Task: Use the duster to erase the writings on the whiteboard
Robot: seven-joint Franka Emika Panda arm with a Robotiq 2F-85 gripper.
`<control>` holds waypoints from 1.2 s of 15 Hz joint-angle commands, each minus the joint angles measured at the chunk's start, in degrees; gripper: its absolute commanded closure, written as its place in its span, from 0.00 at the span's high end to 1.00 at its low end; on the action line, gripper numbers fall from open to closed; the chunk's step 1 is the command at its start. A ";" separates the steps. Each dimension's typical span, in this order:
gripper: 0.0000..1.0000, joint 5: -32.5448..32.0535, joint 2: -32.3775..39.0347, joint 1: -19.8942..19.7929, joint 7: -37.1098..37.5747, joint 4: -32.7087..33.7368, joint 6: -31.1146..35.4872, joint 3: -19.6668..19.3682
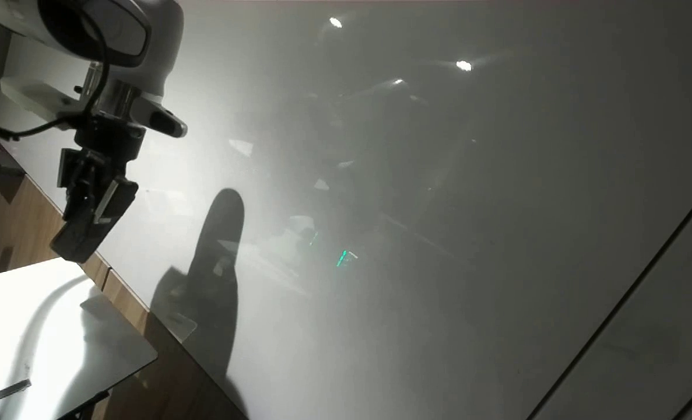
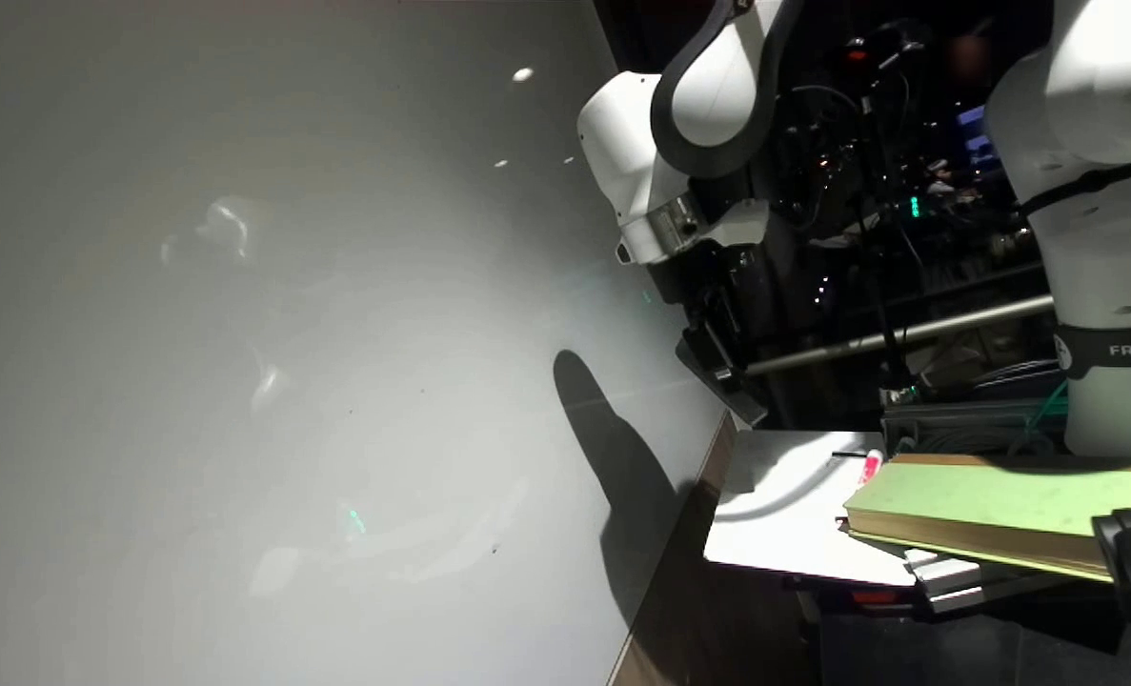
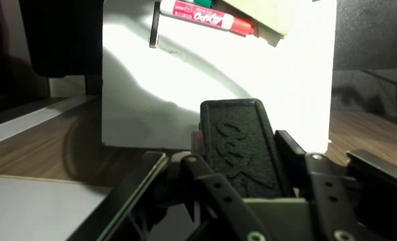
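Duster (image 3: 241, 150) held, not wiping

My pincer (image 3: 242, 144) is clamped on its 2 long sides, far end jutting out, likely so it meets the whiteboard (image 1: 415, 198) first. It's near the table (image 3: 134, 120), seemingly off the whiteboard. Can't make out writing.

In my wrist view a red Expo dry-erase marker (image 3: 203, 16) lies on the small white tabletop (image 3: 302, 93), one end just beside a short black bar (image 3: 155, 26). I also get a green-capped marker (image 3: 203, 3) close by the red one, at the top of the feed. In an exterior view, a thick pale green book (image 2: 1003, 505), if I'm judging it right from this angle, overlaps the tabletop, and a metal rail (image 2: 956, 325) slants behind. Wood-grained surface (image 3: 369, 130) shows on both sides of the tabletop.
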 commanded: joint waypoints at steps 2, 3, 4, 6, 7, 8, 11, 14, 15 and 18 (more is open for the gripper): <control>0.29 2.01 4.00 0.24 -1.06 -1.95 4.46 0.28; 0.29 1.87 4.99 0.14 -0.95 -2.35 5.56 0.30; 0.29 1.69 6.04 0.09 -0.78 -2.50 6.54 0.39; 0.29 1.43 8.53 0.19 -0.28 -2.66 8.97 0.75; 0.29 1.54 9.80 0.26 -0.24 -2.58 9.80 0.80; 0.29 1.43 11.03 0.23 -0.12 -2.68 10.51 0.88; 0.29 0.68 14.67 -0.06 0.11 -2.93 12.66 0.91; 0.29 0.28 17.85 -0.06 0.43 -2.63 14.06 0.86; 0.29 0.24 18.64 0.01 0.45 -2.65 14.34 0.84; 0.29 0.34 20.13 0.28 0.47 -2.60 14.97 0.86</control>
